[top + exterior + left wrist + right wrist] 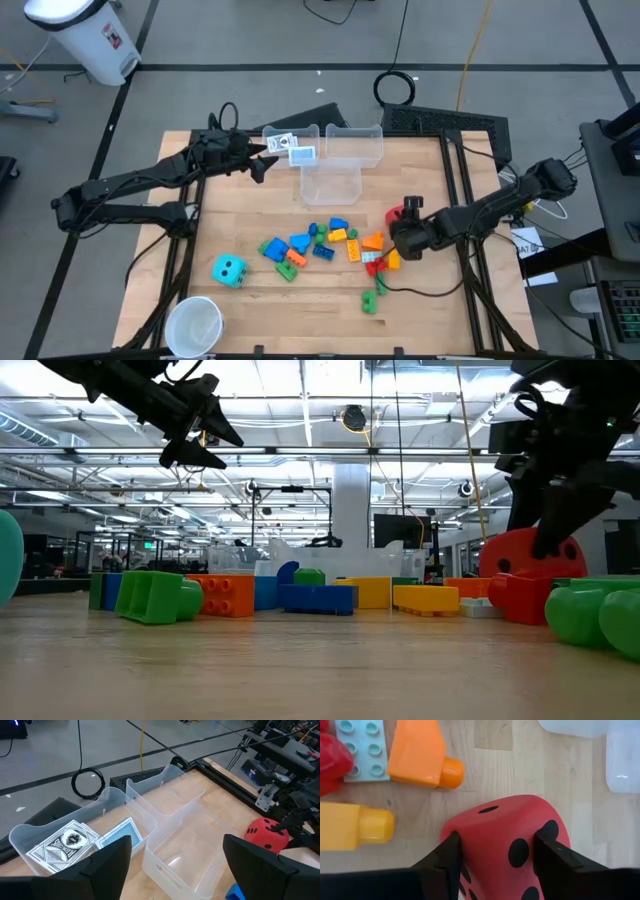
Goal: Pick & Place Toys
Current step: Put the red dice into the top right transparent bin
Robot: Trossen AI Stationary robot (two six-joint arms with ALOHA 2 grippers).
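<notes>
Right gripper [495,855] down near the surface's right edge, jaws pressed on both sides of the red die [507,845], die resting on the wood beside the blocks [330,245]. Left gripper [175,865] hovers over the bins [330,160] at the far edge, jaws wide, holding nothing.

I see a matt wood-plank table [250,190], clear glossy plastic bins [170,840], smooth shiny plastic blocks [230,595], and a matt red die [510,845].
</notes>
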